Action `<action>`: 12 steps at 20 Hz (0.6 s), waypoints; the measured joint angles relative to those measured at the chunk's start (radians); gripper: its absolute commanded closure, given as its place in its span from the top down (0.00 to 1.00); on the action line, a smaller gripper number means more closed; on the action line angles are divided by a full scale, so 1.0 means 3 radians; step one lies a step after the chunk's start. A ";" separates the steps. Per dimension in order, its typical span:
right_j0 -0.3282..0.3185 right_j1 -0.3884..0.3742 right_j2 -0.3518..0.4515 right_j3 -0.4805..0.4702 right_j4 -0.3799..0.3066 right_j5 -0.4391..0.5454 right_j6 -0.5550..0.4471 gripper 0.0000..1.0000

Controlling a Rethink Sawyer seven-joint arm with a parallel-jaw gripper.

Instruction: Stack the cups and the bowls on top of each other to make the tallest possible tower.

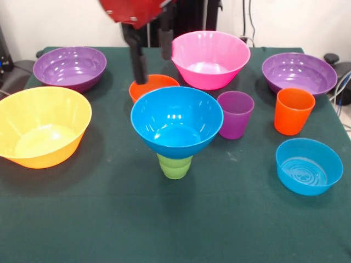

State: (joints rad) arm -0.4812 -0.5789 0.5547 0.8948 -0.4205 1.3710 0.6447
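Blue bowl (176, 121) sits on the green cup (175, 165) mid-worktop; the gripper (153, 55), jaws wide and empty, hangs above the small orange bowl (153, 86). It should descend squarely astride one rim wall before closing.

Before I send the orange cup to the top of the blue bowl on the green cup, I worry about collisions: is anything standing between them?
Yes. The purple cup stands on the table between the orange cup and the blue bowl that sits on the green cup. Lifted above its rim, nothing else visibly blocks the way.
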 measured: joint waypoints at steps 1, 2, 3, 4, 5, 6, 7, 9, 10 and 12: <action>0.0033 0.0001 0.0032 0.0001 0.0000 0.0000 0.0000 1.00; 0.0047 0.0001 0.0042 0.0001 0.0000 0.0000 0.0000 1.00; 0.0055 0.0000 0.0045 0.0000 0.0000 0.0000 0.0000 1.00; 0.0091 0.0000 0.0053 0.0001 0.0000 0.0000 0.0000 1.00; 0.0106 0.0000 0.0053 0.0002 0.0000 0.0000 0.0000 1.00; 0.0133 0.0000 0.0053 0.0009 -0.0001 0.0000 0.0000 1.00; 0.0161 -0.0001 0.0053 0.0015 -0.0001 -0.0001 0.0000 1.00; 0.0211 -0.0001 0.0053 0.0027 -0.0001 -0.0001 0.0000 1.00; 0.0262 -0.0003 0.0054 0.0044 -0.0001 -0.0001 0.0000 1.00; 0.0313 -0.0008 0.0053 0.0070 0.0000 -0.0009 0.0000 1.00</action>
State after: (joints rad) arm -0.3872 -0.5812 0.5707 0.9157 -0.4205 1.3683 0.6447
